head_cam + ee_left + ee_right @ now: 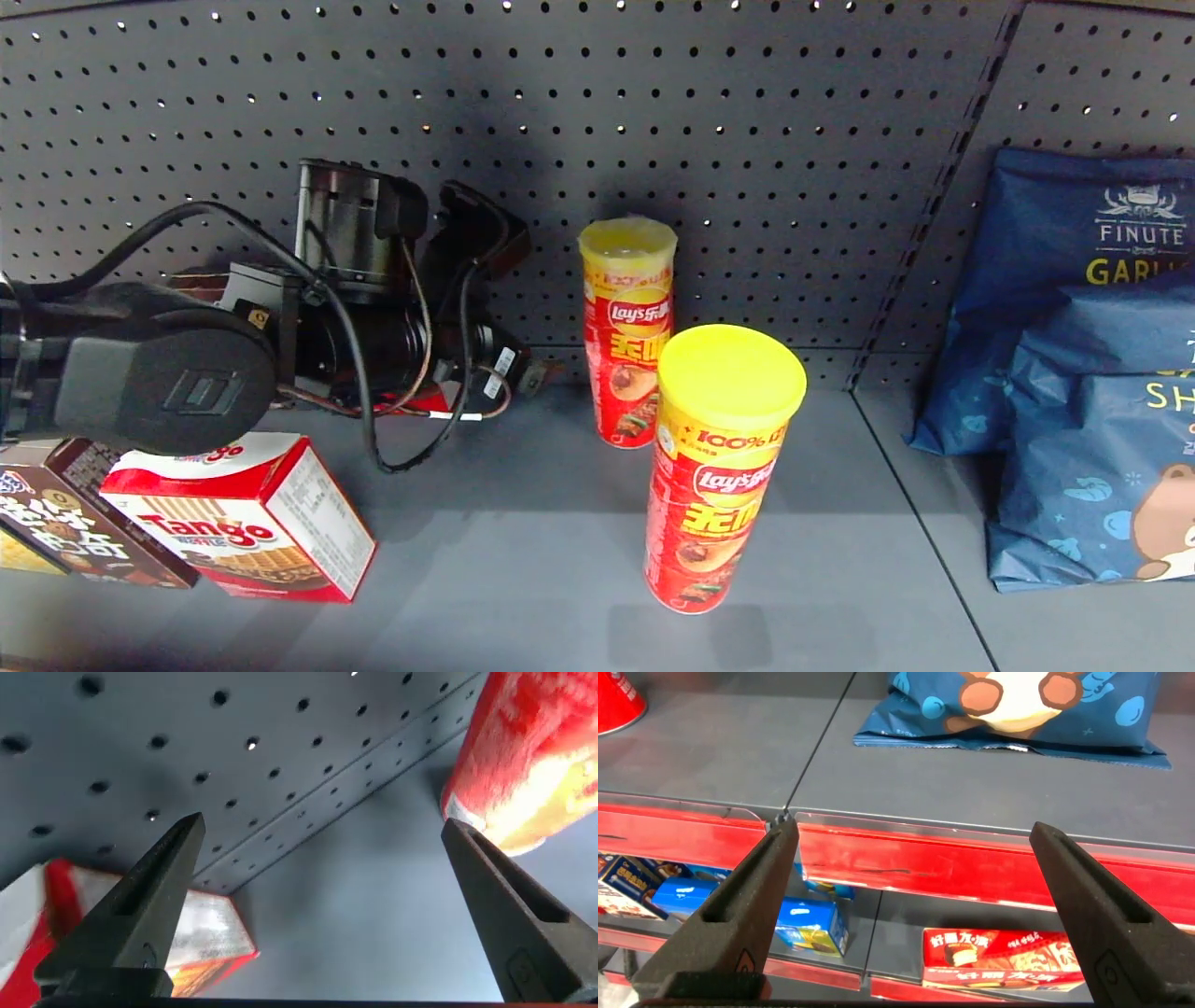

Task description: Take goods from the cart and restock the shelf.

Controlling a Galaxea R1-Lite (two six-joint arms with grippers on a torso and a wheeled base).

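A rear canister and a front canister stand mid-shelf, apparently restocked. The left gripper hangs spread and empty near the back edge. The right gripper, also spread and empty, faces the front edge. Another cart trip looks due.

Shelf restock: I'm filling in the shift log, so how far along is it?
Done: the rear chip can and front chip can stand upright on the shelf; a red box lies by the back wall, near the left gripper. In hand: nothing; it and the right gripper are open, empty. Left: how much stock remains cannot be judged here.
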